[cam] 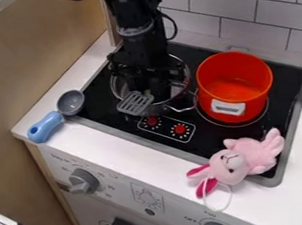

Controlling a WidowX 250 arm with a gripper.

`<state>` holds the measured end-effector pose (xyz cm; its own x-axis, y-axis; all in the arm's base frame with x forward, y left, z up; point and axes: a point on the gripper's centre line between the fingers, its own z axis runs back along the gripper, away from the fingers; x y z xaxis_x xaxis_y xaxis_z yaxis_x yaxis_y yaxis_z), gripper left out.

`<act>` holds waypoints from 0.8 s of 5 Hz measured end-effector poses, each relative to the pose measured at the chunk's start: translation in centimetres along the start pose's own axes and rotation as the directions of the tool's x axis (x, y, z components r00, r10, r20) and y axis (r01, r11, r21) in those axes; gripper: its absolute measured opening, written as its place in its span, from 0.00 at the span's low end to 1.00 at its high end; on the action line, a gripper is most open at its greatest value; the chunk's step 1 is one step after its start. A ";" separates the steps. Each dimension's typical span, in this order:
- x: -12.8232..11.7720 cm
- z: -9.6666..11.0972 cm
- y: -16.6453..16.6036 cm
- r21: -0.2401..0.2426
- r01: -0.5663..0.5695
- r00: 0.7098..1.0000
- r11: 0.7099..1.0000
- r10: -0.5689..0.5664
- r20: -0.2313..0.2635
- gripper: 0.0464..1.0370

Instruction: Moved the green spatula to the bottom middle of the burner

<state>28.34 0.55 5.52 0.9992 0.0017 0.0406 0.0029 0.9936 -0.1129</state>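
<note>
The black gripper hangs at the upper middle of the stove, over a shiny metal pot on the left burner. The spatula's grey slotted head lies across the front left rim of this pot. A small bit of its green part shows right by the gripper; the rest of the handle is hidden behind the gripper and arm. The burner under the pot is mostly covered.
An orange-red pot stands on the right burner. A pink plush rabbit lies at the stove's front right corner. A blue-handled grey scoop rests at the left edge. Red knobs sit in front of the metal pot.
</note>
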 end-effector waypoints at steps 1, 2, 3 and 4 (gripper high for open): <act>-0.2 0.6 -0.2 -0.005 0.006 1.000 1.000 -0.006 -0.024 0.27; -0.1 2.7 -0.5 0.036 0.002 1.000 0.999 -0.001 -0.009 0.27; -0.3 5.0 -0.9 0.080 0.008 1.000 0.997 -0.006 -0.023 0.27; -1.1 7.3 -1.5 0.114 0.002 0.998 0.993 0.004 -0.057 0.27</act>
<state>26.91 -0.14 12.89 0.9999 -0.0004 -0.0169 0.0005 1.0000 0.0016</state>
